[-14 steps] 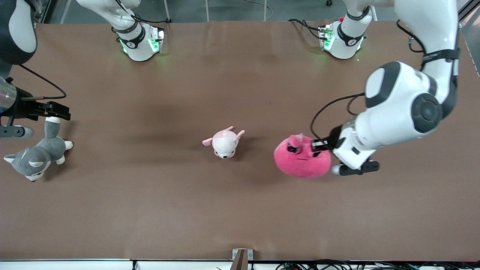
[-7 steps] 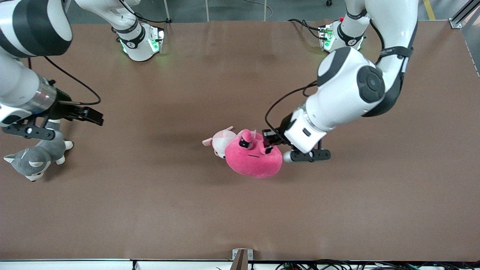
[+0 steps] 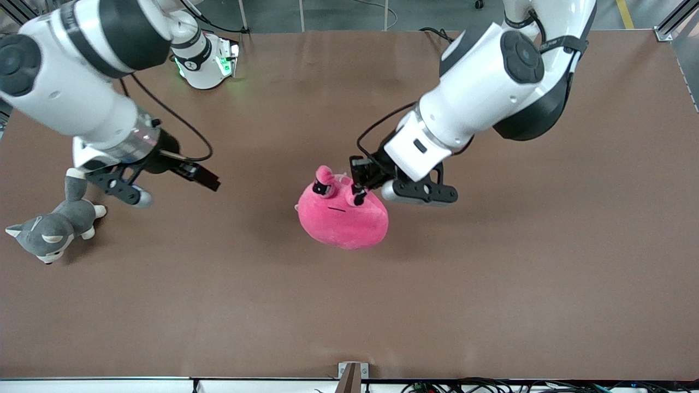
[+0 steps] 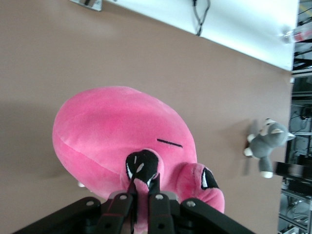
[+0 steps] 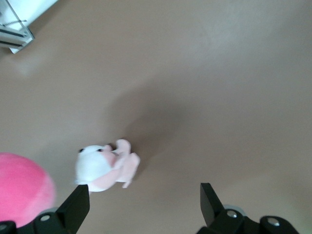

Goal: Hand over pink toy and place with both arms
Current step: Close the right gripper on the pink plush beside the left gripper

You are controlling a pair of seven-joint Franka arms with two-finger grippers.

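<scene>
Since a second ago, we see the left arm has carried the pink toy (image 3: pixel 343 217) from its own end of the desk to above the middle, and the toy now hangs over the spot where the small pale pink-and-white puppy plush (image 5: pixel 106 168) lies, hiding it from the front camera. Meanwhile the right arm has swung in from the desk's edge at its own end toward the middle.

We find the left gripper (image 3: pixel 358 185) clamped on the top of the pink toy, at one of its two black eyes, with the toy up in the air and its face turned upward. In the left wrist view the fingers (image 4: pixel 141 204) are pinched tight into the plush just beside one eye.

Our right gripper (image 3: pixel 205 177) hovers over bare brown desk (image 3: pixel 491 284), between the pink toy and the grey-and-white husky plush (image 3: pixel 54 226), with its jaws spread wide and nothing between them. In the right wrist view we see the puppy plush on the desk below, with the pink toy's edge beside it.

We see the husky plush lying on its side near the desk's edge at the right arm's end.
</scene>
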